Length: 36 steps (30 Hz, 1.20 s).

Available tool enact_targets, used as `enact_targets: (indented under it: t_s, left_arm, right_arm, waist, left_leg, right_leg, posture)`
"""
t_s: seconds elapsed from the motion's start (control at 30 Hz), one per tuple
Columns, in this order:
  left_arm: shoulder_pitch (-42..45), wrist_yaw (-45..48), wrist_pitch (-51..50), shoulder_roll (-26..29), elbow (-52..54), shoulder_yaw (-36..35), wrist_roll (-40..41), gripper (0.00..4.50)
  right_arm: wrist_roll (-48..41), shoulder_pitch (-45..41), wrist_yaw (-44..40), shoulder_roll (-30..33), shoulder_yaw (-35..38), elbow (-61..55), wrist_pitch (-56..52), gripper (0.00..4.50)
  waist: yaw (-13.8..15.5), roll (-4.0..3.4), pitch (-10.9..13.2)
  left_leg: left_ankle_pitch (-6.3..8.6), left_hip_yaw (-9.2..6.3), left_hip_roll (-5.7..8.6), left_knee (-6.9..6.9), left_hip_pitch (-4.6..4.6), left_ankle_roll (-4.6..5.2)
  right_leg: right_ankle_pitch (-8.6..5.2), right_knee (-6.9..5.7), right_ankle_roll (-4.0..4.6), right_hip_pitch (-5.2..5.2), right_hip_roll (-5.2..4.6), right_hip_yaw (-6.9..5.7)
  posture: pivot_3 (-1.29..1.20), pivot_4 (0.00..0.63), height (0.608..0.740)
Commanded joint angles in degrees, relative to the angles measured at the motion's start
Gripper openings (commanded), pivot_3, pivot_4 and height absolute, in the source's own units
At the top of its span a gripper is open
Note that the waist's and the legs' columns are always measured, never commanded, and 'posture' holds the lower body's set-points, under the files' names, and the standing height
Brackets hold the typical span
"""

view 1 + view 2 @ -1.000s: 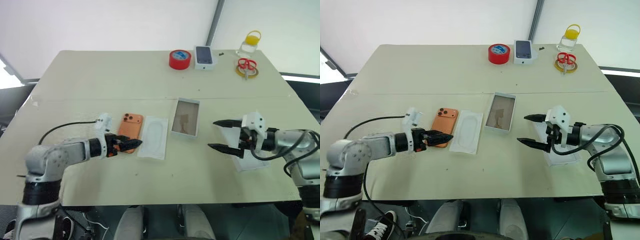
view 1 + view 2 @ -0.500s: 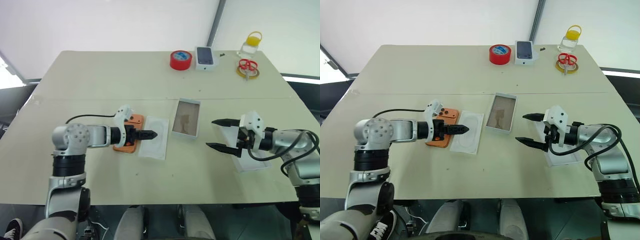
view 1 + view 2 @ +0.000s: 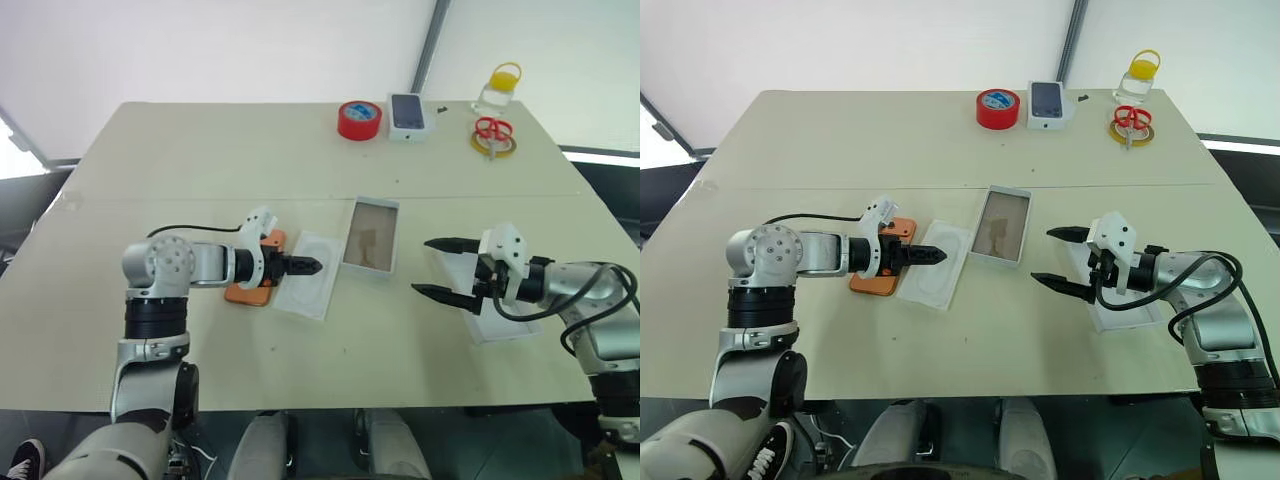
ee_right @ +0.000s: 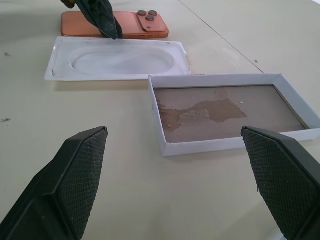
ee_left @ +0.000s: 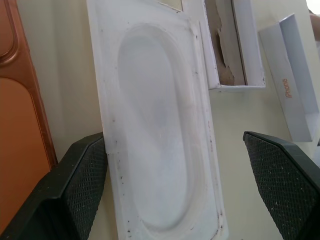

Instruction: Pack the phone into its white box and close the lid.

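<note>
The orange phone (image 3: 248,291) lies flat, back up, left of centre, partly under my left arm. My left gripper (image 3: 306,266) is open, its fingers (image 5: 85,175) spread over the thin white insert (image 3: 310,278) just right of the phone, holding nothing. The white box (image 3: 352,238), brownish inside, lies open right of the insert. My right gripper (image 3: 425,267) hangs open and empty to the right of the box, pointing at it. The white lid (image 3: 503,325) lies on the table under my right wrist.
At the table's far edge stand a red tape roll (image 3: 359,119), a white box with a phone picture (image 3: 407,113), red scissors on a yellow tape ring (image 3: 493,136) and a small bottle with a yellow handle (image 3: 499,86).
My left arm has swung right, from the phone's near end to above the insert's left edge. The right gripper has kept still.
</note>
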State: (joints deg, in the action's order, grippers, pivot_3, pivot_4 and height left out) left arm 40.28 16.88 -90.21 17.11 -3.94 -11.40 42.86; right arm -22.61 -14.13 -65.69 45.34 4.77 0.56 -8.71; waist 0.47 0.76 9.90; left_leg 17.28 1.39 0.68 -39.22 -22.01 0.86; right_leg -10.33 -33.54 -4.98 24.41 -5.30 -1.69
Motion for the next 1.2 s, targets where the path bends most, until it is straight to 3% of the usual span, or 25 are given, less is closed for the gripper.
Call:
enact_targets:
  t_s: [0.03, 0.2, 0.23, 0.33, 0.53, 0.77, 0.93, 1.1, 1.2]
  left_arm:
    - [-1.1, -1.3, -2.0, 2.5, -0.2, 0.3, -3.0, 4.40]
    - [-0.7, -2.1, -0.7, -0.2, -1.5, 1.0, -4.3, 4.40]
    - [-1.0, -2.2, -0.4, -0.5, -1.7, 1.3, -4.8, 4.17]
    - [-1.4, -2.0, -0.9, -1.2, -1.8, 0.5, -5.2, 3.07]
    - [-1.7, -1.6, -1.4, -2.6, -3.6, -2.3, -6.7, 0.06]
    - [-2.2, -1.8, -2.3, -3.6, -3.5, -6.9, -6.9, 0.06]
    - [-0.1, -2.3, -2.3, -4.7, -1.3, -13.9, -3.2, 0.06]
    - [2.9, -5.6, -2.2, -7.0, 2.0, -19.8, -2.1, 0.06]
    - [4.5, -7.2, -1.9, -8.1, 4.3, -19.8, -3.7, 0.06]
  right_arm:
    - [-0.2, 0.1, 0.2, -0.2, 1.4, -0.2, 1.3, 4.46]
    - [-0.1, -0.7, 0.3, -0.6, 0.9, 0.0, 1.4, 4.46]
    - [-0.2, -0.9, 0.3, -0.6, 0.8, -0.2, 1.2, 4.49]
    - [-0.3, -1.1, 0.3, -0.5, 0.9, -0.6, 0.9, 4.50]
    - [-0.1, -0.6, 0.4, -0.4, 1.2, -0.9, 1.1, 4.50]
    - [-0.3, -0.6, 0.7, -0.2, 1.3, -1.5, 1.0, 4.50]
    - [-0.8, -0.4, 1.2, -0.9, 0.7, -3.1, -0.1, 4.50]
    - [0.6, -3.5, 4.9, -5.4, -2.7, -4.3, -2.4, 4.50]
    - [3.1, -5.4, 6.3, -8.1, -7.3, -4.7, -4.2, 4.50]
  waist:
    - [-0.2, 0.00, 0.0]
    - [-0.2, -0.01, 0.0]
    - [-0.1, -0.01, 0.0]
    - [0.1, -0.01, 0.0]
    - [0.3, 0.00, 0.0]
    - [0.2, 0.01, 0.0]
    - [0.2, 0.07, 0.0]
    - [0.1, 0.10, 0.1]
    - [0.1, 0.10, 0.1]
  left_leg:
    - [0.00, 0.00, -0.02, 0.01, 0.02, 0.00]
    - [0.00, 0.02, -0.05, 0.05, 0.14, 0.00]
    - [0.00, 0.02, -0.05, 0.05, 0.20, 0.00]
    - [0.00, 0.03, -0.04, 0.05, 0.28, 0.00]
    - [0.00, 0.03, -0.02, 0.05, 0.25, 0.00]
    - [0.00, 0.01, 0.00, 0.05, 0.25, -0.01]
    - [0.00, 0.00, -0.01, 0.05, 0.16, -0.01]
    - [-0.02, 0.00, -0.03, 0.05, 0.12, -0.06]
    - [-0.06, -0.01, -0.02, 0.05, 0.09, -0.13]
  right_leg:
    - [0.00, -0.01, 0.00, 0.00, 0.01, 0.00]
    - [0.00, -0.05, 0.00, -0.05, 0.04, 0.00]
    - [-0.01, -0.05, 0.00, -0.11, 0.04, 0.01]
    - [-0.10, -0.03, 0.16, -0.22, 0.03, 0.03]
    - [-0.09, -0.02, 0.15, -0.21, 0.01, 0.03]
    - [-0.10, -0.02, 0.15, -0.22, -0.01, 0.02]
    - [-0.09, -0.02, 0.13, -0.12, -0.01, 0.01]
    - [-0.07, -0.03, 0.11, -0.08, 0.00, 0.00]
    - [0.01, -0.03, -0.02, -0.05, 0.00, 0.00]
  posture:
    - [0.00, 0.150, 0.740]
    - [0.00, 0.150, 0.740]
    - [0.00, 0.150, 0.740]
    - [0.00, 0.150, 0.740]
    - [0.00, 0.150, 0.740]
    - [0.00, 0.150, 0.740]
    - [0.00, 0.150, 0.740]
    - [0.00, 0.150, 0.740]
    - [0.00, 0.150, 0.740]
